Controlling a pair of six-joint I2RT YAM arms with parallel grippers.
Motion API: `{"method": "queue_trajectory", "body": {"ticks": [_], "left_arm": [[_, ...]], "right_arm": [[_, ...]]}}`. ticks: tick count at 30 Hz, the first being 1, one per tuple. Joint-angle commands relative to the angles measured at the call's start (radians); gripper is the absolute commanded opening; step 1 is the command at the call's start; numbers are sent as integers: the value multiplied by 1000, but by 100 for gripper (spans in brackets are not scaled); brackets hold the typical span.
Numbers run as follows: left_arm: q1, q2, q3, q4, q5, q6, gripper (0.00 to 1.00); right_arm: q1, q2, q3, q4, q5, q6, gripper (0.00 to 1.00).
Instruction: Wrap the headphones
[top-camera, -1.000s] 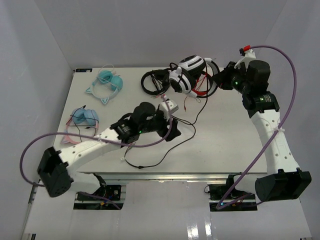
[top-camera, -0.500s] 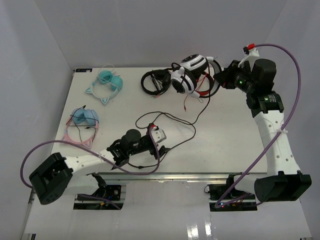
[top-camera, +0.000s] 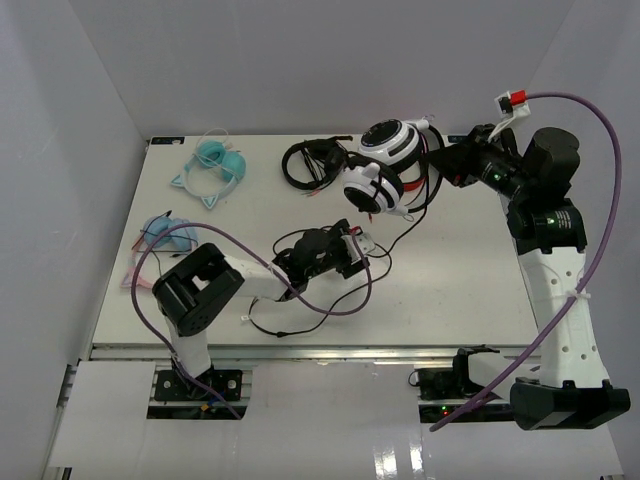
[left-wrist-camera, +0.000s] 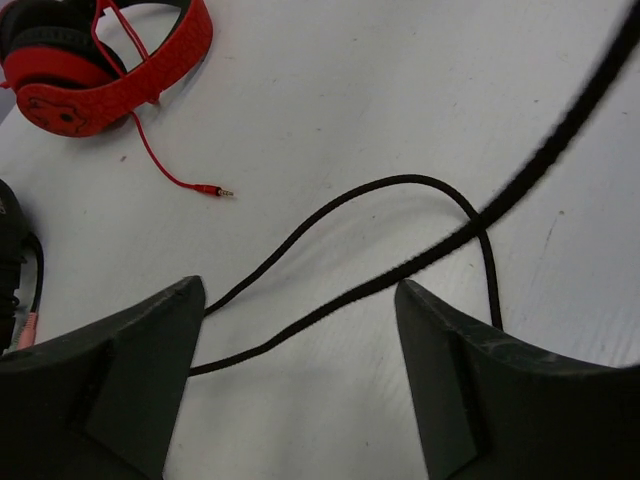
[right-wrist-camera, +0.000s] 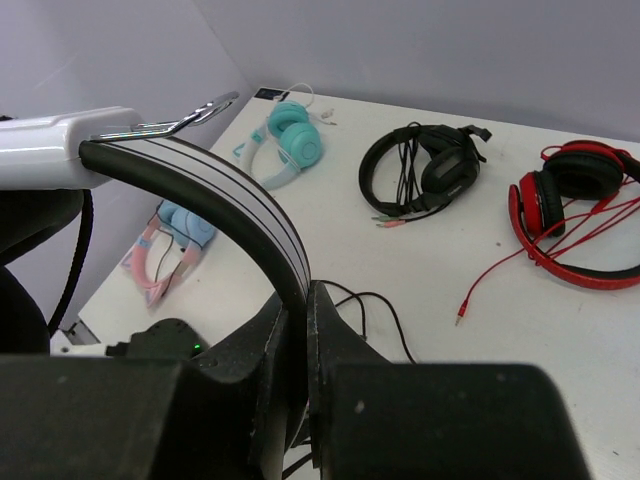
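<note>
Right tool (right-wrist-camera: 298, 318) tight on headphones (top-camera: 392, 147), left tool (left-wrist-camera: 298, 292) wide open astride cable (left-wrist-camera: 400, 181), red pair (left-wrist-camera: 90, 85) nearby.

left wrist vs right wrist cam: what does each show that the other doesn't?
Left wrist only: the left gripper, open, with the black cable running between its fingers. Right wrist only: the right gripper shut on the headband of the white headphones, plus teal headphones and pink headphones. Both: red headphones, the black cable, the table.
</note>
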Motion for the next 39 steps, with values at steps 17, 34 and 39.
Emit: {"method": "queue_trajectory", "body": {"ticks": [17,34,39], "left_arm": [[-31,-337,-116,-143,368,-2,0],[163,-651,-358,-163,406,-20,0],[206,-655,-347,-144,463,-33,0]], "right_arm": [[-48,76,2,71,258,11,8],[-191,113,-3,115,-82,-140,8],[-211,113,-18,113,-103,-177,8]]}}
